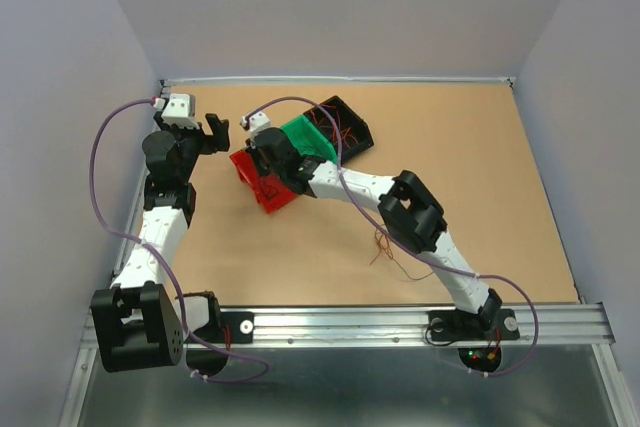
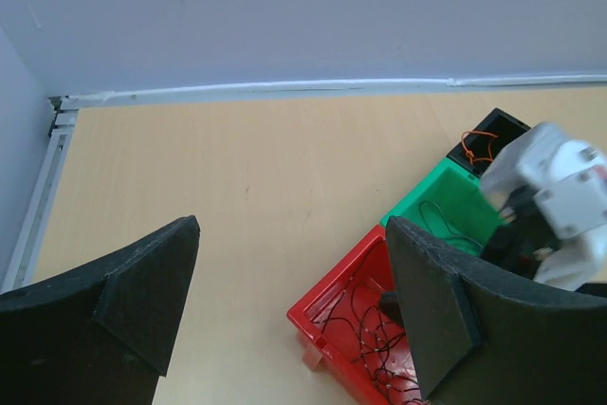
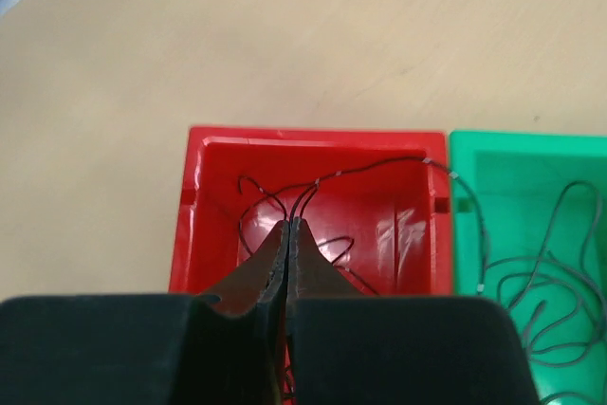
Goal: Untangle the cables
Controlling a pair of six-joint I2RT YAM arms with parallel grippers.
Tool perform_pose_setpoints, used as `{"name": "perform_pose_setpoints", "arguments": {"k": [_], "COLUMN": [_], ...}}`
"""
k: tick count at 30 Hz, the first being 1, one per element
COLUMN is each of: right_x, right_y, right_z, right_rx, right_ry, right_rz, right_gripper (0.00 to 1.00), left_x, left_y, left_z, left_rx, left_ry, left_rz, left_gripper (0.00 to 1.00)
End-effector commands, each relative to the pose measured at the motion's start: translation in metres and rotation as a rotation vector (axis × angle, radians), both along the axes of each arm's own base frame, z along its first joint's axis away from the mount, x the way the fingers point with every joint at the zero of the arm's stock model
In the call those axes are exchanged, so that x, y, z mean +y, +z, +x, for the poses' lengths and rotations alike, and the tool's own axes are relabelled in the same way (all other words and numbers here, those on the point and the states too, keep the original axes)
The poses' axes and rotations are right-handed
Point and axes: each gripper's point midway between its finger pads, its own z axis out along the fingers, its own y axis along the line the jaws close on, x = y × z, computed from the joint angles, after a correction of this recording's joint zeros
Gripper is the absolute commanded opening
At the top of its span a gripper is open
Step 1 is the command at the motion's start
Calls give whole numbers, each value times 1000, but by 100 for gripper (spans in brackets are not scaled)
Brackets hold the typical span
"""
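The right gripper (image 3: pixel 292 225) hangs over the red bin (image 3: pixel 313 133), its fingers clenched together, and two thin strands of a dark cable (image 3: pixel 375 168) rise from between the tips, so it looks pinched there. In the right wrist view that cable leaves the tips toward 12 o'clock, then bends to 3 o'clock and crosses the shared wall into the green bin (image 3: pixel 531 144), where it joins more loops. Its long axis therefore runs roughly 9 to 3, and my reading is that the pull must go away from 3 o'clock, or straight up, to draw the tail out of the green side. More cables (image 2: pixel 365 329) lie curled in the red bin. The left gripper (image 2: pixel 292 225) hovers at 9 o'clock of the red bin in the top view, fingers spread wide and holding nothing; the right arm is clearly the nearer one
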Motion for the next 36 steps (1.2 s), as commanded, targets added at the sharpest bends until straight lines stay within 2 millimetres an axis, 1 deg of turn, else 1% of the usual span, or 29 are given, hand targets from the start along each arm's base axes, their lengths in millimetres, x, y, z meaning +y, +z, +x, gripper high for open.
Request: {"name": "perform_pose_setpoints", "arguments": {"k": [1, 3, 6, 8, 10, 11, 13, 14, 15, 16, 17, 19, 20, 21, 22, 23, 24, 25, 26, 27, 28, 30, 31, 32, 34, 35, 36], "right_x": [-12, -16, -20, -20, -18, -16, -14, -12, -12, -11, -11, -10, -10, -14, -13, -14, -19, -17, -20, -23, -34, -45, -53, -66, -84, -106, -124], "right_y": [-50, -67, -78, -77, -68, -58, -41, -24, -16, -9, 5, 17, 24, 32, 35, 44, 51, 75, 79, 84, 93, 103, 104, 112, 112, 147, 122], "right_z": [0, -4, -12, -20, -21, -20, -15, -10, -7, -6, -6, -7, -7, -11, -16, -19, -27, -26, -30, -33, -37, -41, -43, -52, -61, -66, -75], "right_rx": [56, 97, 167, 196, 192, 179, 151, 125, 113, 102, 87, 76, 67, 63, 62, 51, 31, -31, -38, -45, -57, -69, -70, -79, -75, -117, -83], "right_ry": [-54, -55, -35, -1, 12, 12, 0, -14, -23, -25, -25, -17, -16, -14, 8, 21, 44, 49, 52, 53, 41, 22, 4, -1, -29, -81, -117], "right_rz": [-189, -209, -191, -181, -166, -153, -130, -107, -97, -85, -64, -44, -28, -17, -3, 21, 52, 129, 142, 154, 161, 177, 179, 185, 188, 244, 217], "right_gripper": [1, 1, 1, 1, 3, 9, 13, 17, 18, 22, 24, 27, 31, 32, 33, 34, 36, 38, 38, 38, 39, 41, 42, 47, 55, 63, 66], "left_x": [-4, -4, -5, -7, -7, -8, -8, -9, -9, -10, -12, -12, -12, -11, -11, -11, -10, -11, -16, -21, -26, -35, -38, -40, -50, -63, -77], "left_y": [22, 22, 23, 24, 24, 24, 24, 24, 25, 23, 25, 25, 29, 28, 29, 29, 31, 31, 31, 29, 28, 27, 25, 25, 24, 21, 18], "left_z": [-2, -3, -3, -5, -5, -6, -7, -7, -7, -8, -10, -12, -13, -14, -15, -15, -16, -16, -19, -20, -22, -26, -27, -28, -31, -32, -35], "left_rx": [-84, -84, -87, -90, -90, -92, -94, -95, -98, -95, -101, -103, -115, -115, -119, -121, -132, -134, -137, -139, -145, -153, -152, -157, -161, -159, -162], "left_ry": [-21, -23, -29, -37, -40, -43, -44, -49, -50, -55, -64, -66, -67, -61, -59, -58, -58, -66, -96, -126, -158, -212, -222, -226, -267, -308, -355], "left_rz": [6, 8, 10, 9, 10, 10, 13, 20, 20, 18, 19, 21, 22, 20, 21, 22, 45, 48, 58, 71, 84, 103, 104, 110, 121, 126, 147], "left_gripper": [92, 92, 92, 92, 92, 92, 92, 92, 92, 92, 92, 92, 92, 92, 92, 92, 92, 92, 93, 93, 93, 93, 93, 93, 93, 93, 93]}}
